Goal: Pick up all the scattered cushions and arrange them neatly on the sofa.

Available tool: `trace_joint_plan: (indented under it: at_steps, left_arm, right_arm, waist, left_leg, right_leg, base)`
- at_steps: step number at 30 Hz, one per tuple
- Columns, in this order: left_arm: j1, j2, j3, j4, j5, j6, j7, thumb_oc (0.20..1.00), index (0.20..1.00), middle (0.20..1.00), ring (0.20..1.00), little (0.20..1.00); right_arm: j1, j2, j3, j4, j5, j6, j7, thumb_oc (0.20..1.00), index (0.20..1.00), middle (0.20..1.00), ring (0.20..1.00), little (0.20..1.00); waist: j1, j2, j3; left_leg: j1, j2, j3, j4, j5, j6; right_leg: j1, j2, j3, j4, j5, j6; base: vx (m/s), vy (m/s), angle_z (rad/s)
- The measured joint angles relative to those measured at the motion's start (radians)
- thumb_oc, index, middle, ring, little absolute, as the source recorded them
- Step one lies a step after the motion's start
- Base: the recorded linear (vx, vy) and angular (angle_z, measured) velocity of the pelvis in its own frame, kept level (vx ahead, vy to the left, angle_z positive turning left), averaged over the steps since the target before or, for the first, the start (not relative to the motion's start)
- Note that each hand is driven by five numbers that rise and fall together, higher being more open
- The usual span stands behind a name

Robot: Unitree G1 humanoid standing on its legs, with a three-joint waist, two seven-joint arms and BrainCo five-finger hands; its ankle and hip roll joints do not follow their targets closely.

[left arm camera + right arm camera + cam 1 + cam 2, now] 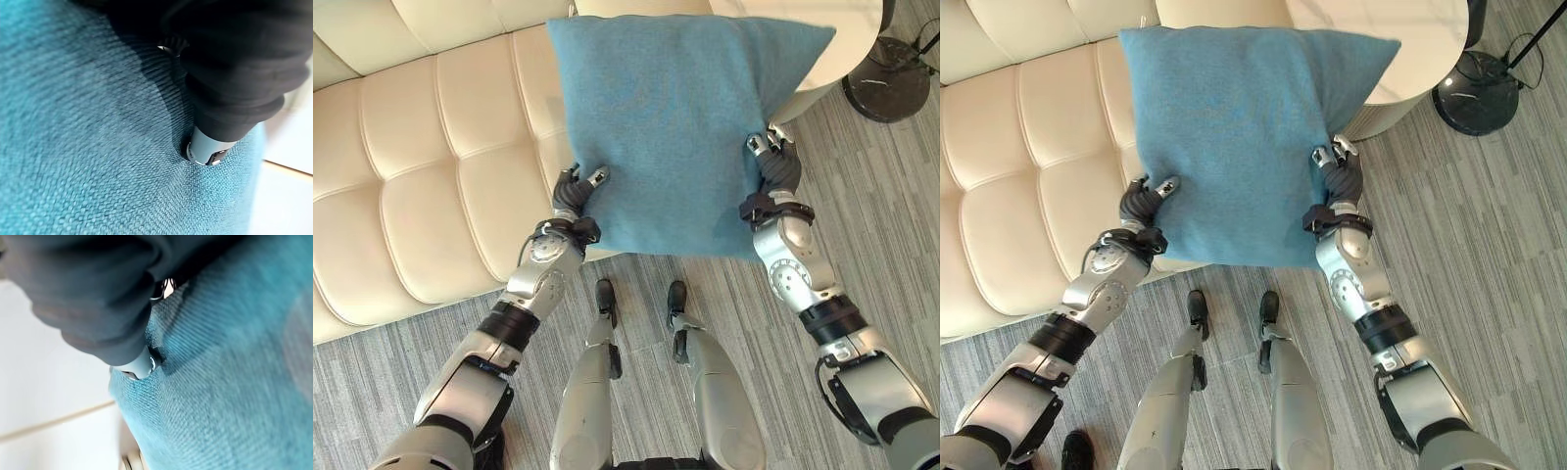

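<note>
Cream tufted sofa (421, 166) on grey carpet (891, 206). Blue cushion (671, 127) up over the seat edge, pinched at both sides: left hand (579, 191), right hand (773, 162). Carrying step; next, probably lowering squarely against the backrest.

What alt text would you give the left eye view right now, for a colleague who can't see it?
A blue cushion is held up between the robot's left hand and right hand, each gripping a lower side edge, above the front edge of a cream tufted sofa. A black round stand base sits on the grey carpet at upper right.
</note>
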Motion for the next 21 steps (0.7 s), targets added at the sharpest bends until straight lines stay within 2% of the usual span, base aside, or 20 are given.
trace_joint_plan:
  at_steps: [3, 5, 9, 18, 21]
  left_arm:
    - [0.004, 0.002, 0.057, -0.067, 0.148, -0.018, 0.034, 0.200, 0.200, 0.200, 0.200, 0.200]
    - [0.040, 0.001, 0.117, -0.155, 0.271, -0.015, 0.065, 0.200, 0.200, 0.200, 0.200, 0.200]
    - [0.065, 0.000, 0.164, -0.264, 0.421, -0.034, 0.122, 0.200, 0.200, 0.200, 0.200, 0.200]
    - [0.240, -0.035, 0.215, -0.427, 0.569, -0.045, 0.214, 0.200, 0.200, 0.200, 0.200, 0.200]
    - [0.309, -0.042, 0.214, -0.465, 0.606, -0.066, 0.237, 0.200, 0.200, 0.200, 0.200, 0.200]
  right_arm:
    - [0.020, -0.005, -0.004, -0.042, -0.137, 0.016, -0.003, 0.200, 0.200, 0.200, 0.200, 0.200]
    - [0.054, -0.008, 0.000, -0.123, -0.250, 0.055, -0.005, 0.200, 0.200, 0.200, 0.200, 0.200]
    - [0.099, -0.004, -0.011, -0.245, -0.401, 0.056, -0.006, 0.200, 0.200, 0.200, 0.200, 0.200]
    - [0.168, 0.019, -0.032, -0.421, -0.581, 0.044, -0.017, 0.200, 0.200, 0.200, 0.200, 0.200]
    - [0.221, 0.020, -0.039, -0.501, -0.621, 0.012, -0.034, 0.200, 0.200, 0.200, 0.200, 0.200]
  waist:
    - [0.010, 0.013, -0.005]
    - [0.018, 0.020, -0.003]
    - [0.034, 0.032, -0.011]
    - [0.049, 0.031, -0.016]
    - [0.050, 0.029, -0.055]
  left_leg:
    - [0.010, 0.000, -0.013, 0.000, -0.002, 0.003]
    - [0.055, 0.001, -0.020, -0.022, 0.001, 0.001]
    - [0.095, -0.001, -0.030, -0.024, -0.002, 0.003]
    - [0.195, -0.006, -0.034, -0.042, -0.002, 0.015]
    - [0.210, -0.005, -0.038, -0.051, -0.026, 0.021]
  right_leg:
    - [0.025, 0.000, -0.012, -0.012, -0.002, 0.000]
    - [0.072, 0.003, -0.022, -0.031, 0.000, -0.002]
    - [0.136, 0.002, -0.037, -0.065, -0.005, 0.003]
    - [0.260, 0.004, -0.046, -0.127, -0.004, 0.006]
    - [0.280, 0.006, -0.048, -0.139, -0.005, 0.009]
  base:
    - [0.05, 0.011, 0.14]
    - [0.05, 0.030, 0.10]
    - [0.06, 0.034, 0.11]
    - [0.06, 0.050, 0.04]
    - [0.08, 0.050, 0.03]
